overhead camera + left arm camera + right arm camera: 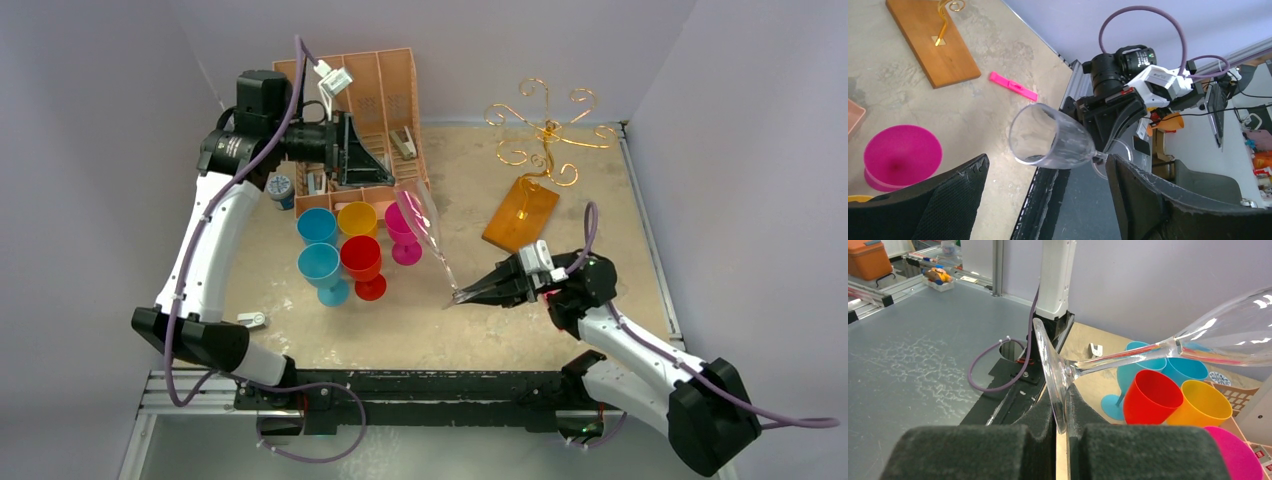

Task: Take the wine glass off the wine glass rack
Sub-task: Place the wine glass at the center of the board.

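Note:
The clear wine glass (pixel 428 222) hangs tilted in the air over the middle of the table, apart from the wine glass rack (pixel 545 130), whose gold wire arms rise from a wooden base (pixel 521 213) at the back right. My right gripper (pixel 468 294) is shut on the glass's flat foot (pixel 1050 370); the stem and bowl (pixel 1233 335) slant up and away. My left gripper (pixel 1047 165) stands open with the bowl (pixel 1053 137) just beyond its fingertips, mouth toward it, untouched by either finger.
A pink-tan slotted organiser (pixel 385 100) stands at the back left behind the left arm. Several coloured plastic goblets (pixel 362 260) cluster in front of it, under the glass's bowl. A pink marker (pixel 1013 86) lies near the rack's base (pixel 933 45). A small white clip (pixel 253 320) lies front left.

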